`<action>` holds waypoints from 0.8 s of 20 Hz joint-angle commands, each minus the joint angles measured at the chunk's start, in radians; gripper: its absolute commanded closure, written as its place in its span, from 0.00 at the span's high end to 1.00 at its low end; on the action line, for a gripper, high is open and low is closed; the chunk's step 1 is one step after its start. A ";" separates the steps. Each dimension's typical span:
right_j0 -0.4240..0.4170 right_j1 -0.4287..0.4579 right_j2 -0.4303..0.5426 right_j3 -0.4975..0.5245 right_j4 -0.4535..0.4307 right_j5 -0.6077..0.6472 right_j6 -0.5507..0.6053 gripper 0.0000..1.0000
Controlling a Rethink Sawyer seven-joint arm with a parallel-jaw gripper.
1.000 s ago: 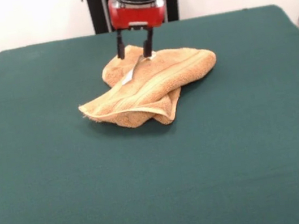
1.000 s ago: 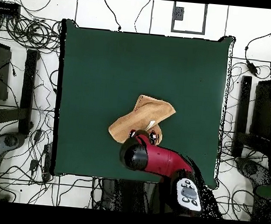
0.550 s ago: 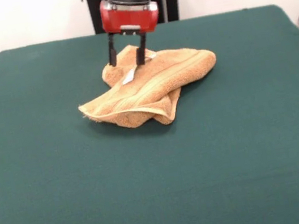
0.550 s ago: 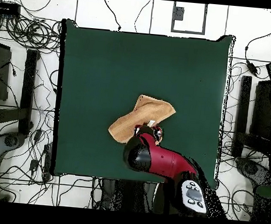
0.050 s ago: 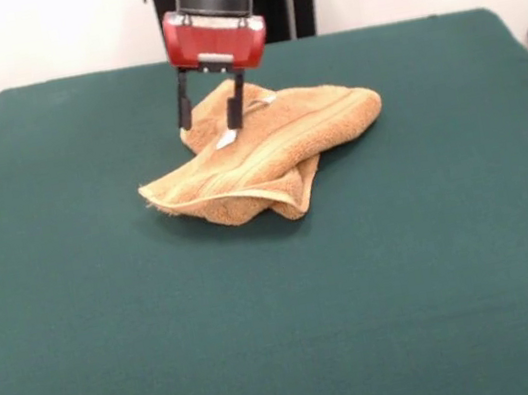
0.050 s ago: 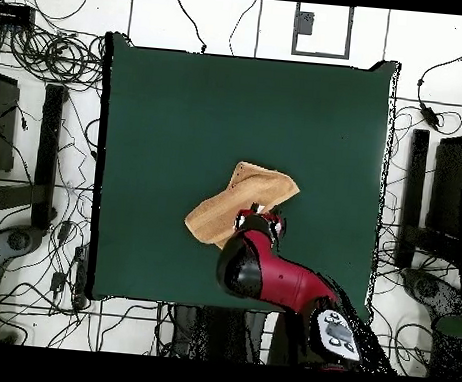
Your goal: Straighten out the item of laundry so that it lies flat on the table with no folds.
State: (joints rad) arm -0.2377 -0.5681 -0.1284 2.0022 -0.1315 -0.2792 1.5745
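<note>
Towel (image 5: 271,151), orange-tan terry, lying crumpled on the dark green table (image 5: 287,335), a little beyond the middle of the top in the front view and well clear of every edge. Not flat: one layer folded over another, with a pointed corner jutting toward the left of the front view, a doubled flap hanging at the near edge, and a rounded lobe bulging to the right. Two paler woven bands running slantwise across the upper layer. Small white tag (image 5: 226,139) showing on the far left part of the cloth, just below the right-hand fingertip. Gripper (image 5: 210,119), red-bodied with two thin black fingers (image 5: 184,104), hanging upright over that far left part of the towel, fingers parted with a clear gap between them and nothing clamped in it; left finger at the towel's outer edge, right finger over the cloth beside the tag, contact with the fabric impossible to tell. Seen from overhead, towel (image 6: 241,213) a slanted, irregular patch in the lower middle of the table (image 6: 181,114), its nearer part covered by the red arm and gripper (image 6: 261,220) reaching in from the bottom. Tangled cables (image 6: 46,52) spread over the floor round the table.
</note>
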 commanded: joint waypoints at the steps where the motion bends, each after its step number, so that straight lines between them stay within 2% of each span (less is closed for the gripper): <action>1: 0.005 0.061 0.142 0.054 0.029 -0.025 0.274 1.00; 5: 0.012 0.099 0.139 0.037 0.036 -0.064 0.281 1.00; 16: 0.030 0.106 0.130 0.036 0.035 -0.094 0.268 1.00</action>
State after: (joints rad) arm -0.2365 -0.4853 -0.1248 2.0146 -0.1308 -0.3397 1.5745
